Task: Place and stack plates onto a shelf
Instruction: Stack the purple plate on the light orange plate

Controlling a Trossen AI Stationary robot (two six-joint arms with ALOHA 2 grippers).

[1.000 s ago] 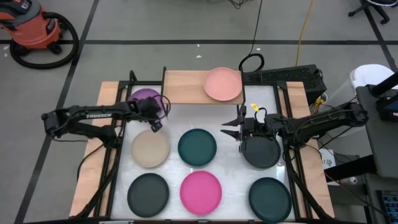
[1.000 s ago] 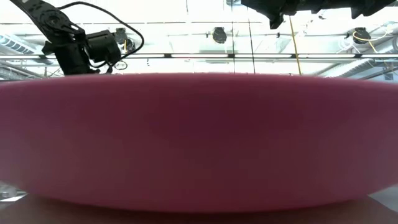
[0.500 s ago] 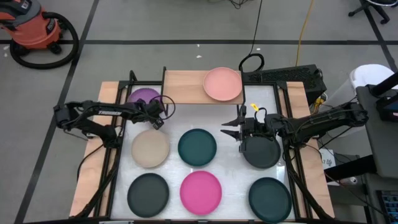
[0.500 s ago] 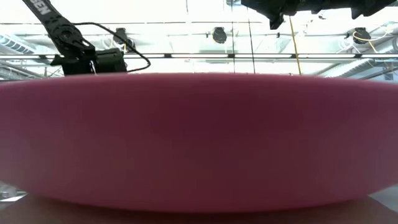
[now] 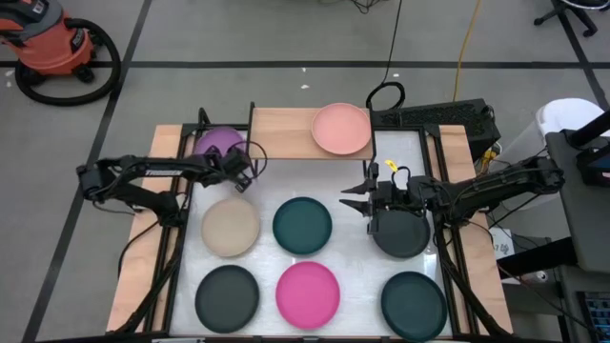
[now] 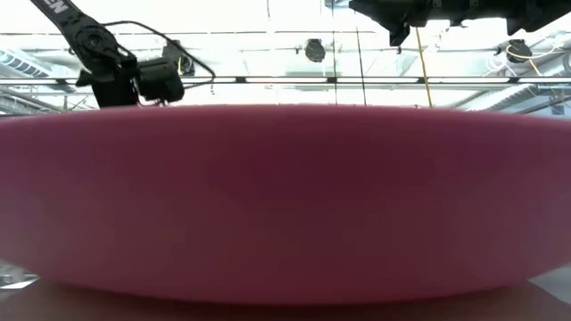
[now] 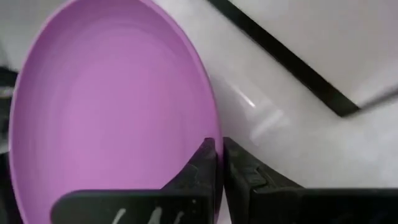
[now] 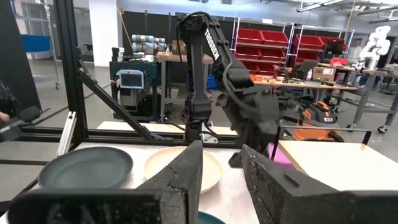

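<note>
High view: left gripper (image 5: pixel 246 174) clamped on the purple plate's (image 5: pixel 218 144) rim beside the shelf (image 5: pixel 286 134); right gripper (image 5: pixel 355 202) fingers apart, above the table (image 5: pixel 353 248).

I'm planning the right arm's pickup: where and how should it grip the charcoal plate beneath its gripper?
Probably by the low rim, one finger inside and one outside, since the charcoal plate lies flat on the white table with nothing else to pinch. Its far-left edge is nearest the right gripper, which hangs open there. The left gripper grips the purple plate this way.
</note>
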